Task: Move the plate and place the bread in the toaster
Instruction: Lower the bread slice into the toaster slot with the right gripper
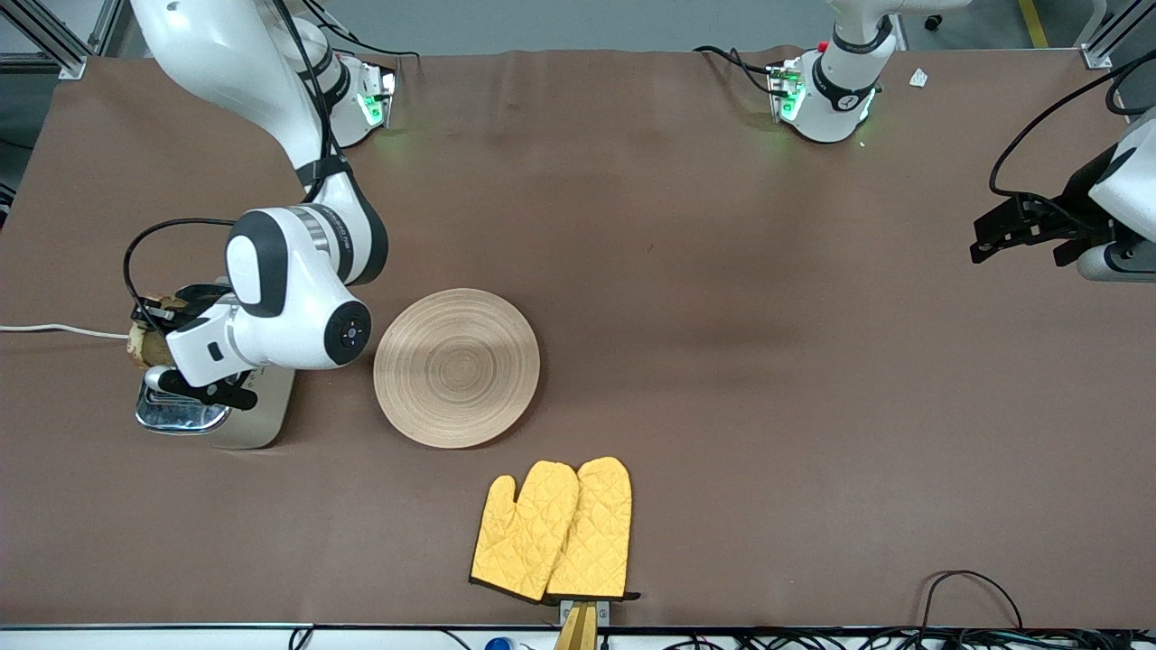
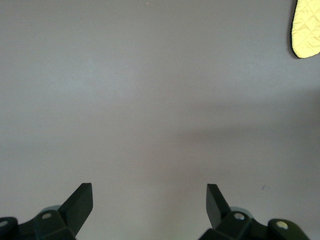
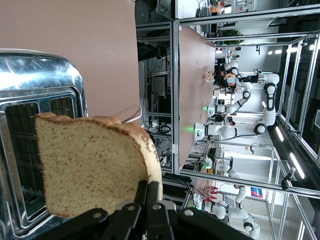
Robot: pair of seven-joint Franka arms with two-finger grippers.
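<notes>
My right gripper (image 1: 163,318) is shut on the bread (image 3: 92,162), a brown speckled slice with a darker crust, and holds it on edge over the toaster (image 1: 217,411) at the right arm's end of the table. The toaster's chrome top and dark slots (image 3: 30,140) show right by the slice in the right wrist view. The bread peeks out beside the wrist in the front view (image 1: 143,341). The round pale wooden plate (image 1: 456,366) lies flat beside the toaster, bare. My left gripper (image 1: 989,236) is open and empty, waiting above the left arm's end of the table.
Two yellow oven mitts (image 1: 553,530) lie near the table's front edge, nearer to the front camera than the plate. One mitt's tip shows in the left wrist view (image 2: 306,27). The toaster's white cord (image 1: 54,330) runs off the table's end.
</notes>
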